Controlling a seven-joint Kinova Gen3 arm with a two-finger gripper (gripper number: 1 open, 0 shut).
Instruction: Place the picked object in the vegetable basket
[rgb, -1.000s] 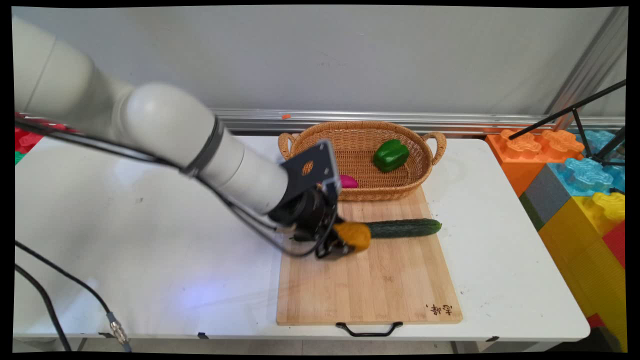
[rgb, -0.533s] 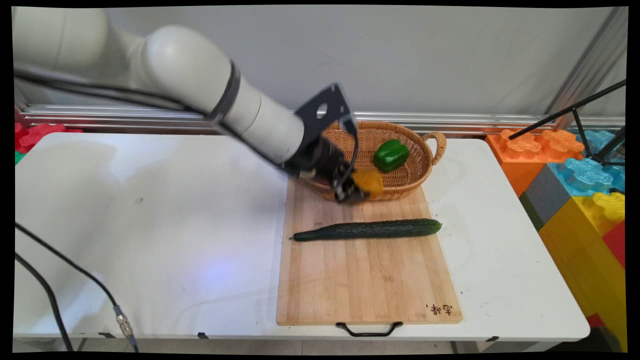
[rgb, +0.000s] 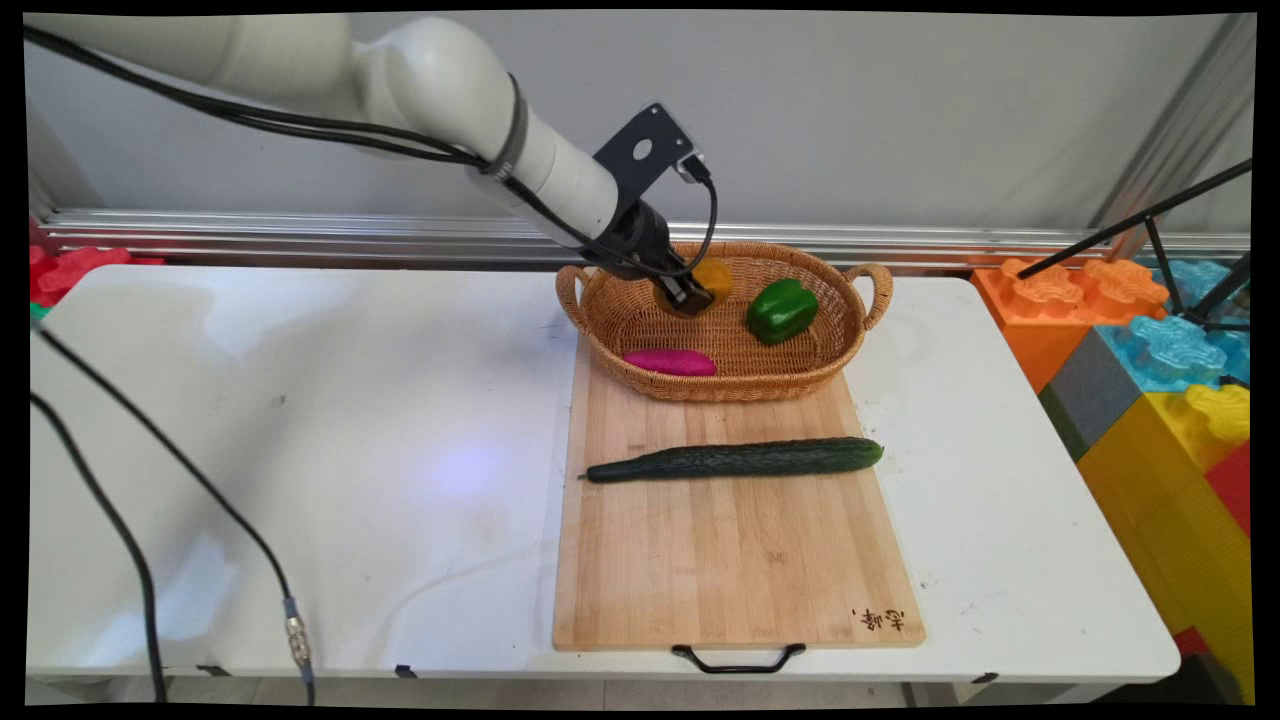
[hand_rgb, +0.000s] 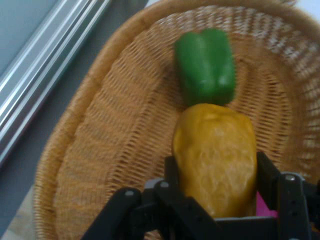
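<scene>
My gripper (rgb: 697, 292) (hand_rgb: 216, 172) is clamped on a yellow-orange vegetable (rgb: 715, 279) (hand_rgb: 216, 157), one finger (hand_rgb: 172, 180) pressed to each of its sides. It is plump and rounded, with a dull, slightly wrinkled skin and a blunt end pointing away from me. I hold it over the inside of the wicker basket (rgb: 610, 315) (hand_rgb: 100, 150), toward the basket's back wall.

Lower in the basket, to the left, lies a magenta sweet potato (rgb: 670, 362); only a sliver of pink (hand_rgb: 264, 206) shows past my finger in the hand view. To the right of my load sits a glossy green bell pepper (rgb: 781, 310) (hand_rgb: 205, 67), just beside it.

The basket's near edge rests on a bamboo cutting board (rgb: 735, 560) with a black handle at its near end. A long dark cucumber (rgb: 735, 459) lies crosswise on the board. The board sits on a white table (rgb: 300, 420). Behind runs a metal rail (rgb: 300, 230) (hand_rgb: 45, 75) under a pale wall, and at the far right stand large coloured foam blocks (rgb: 1150, 370).
</scene>
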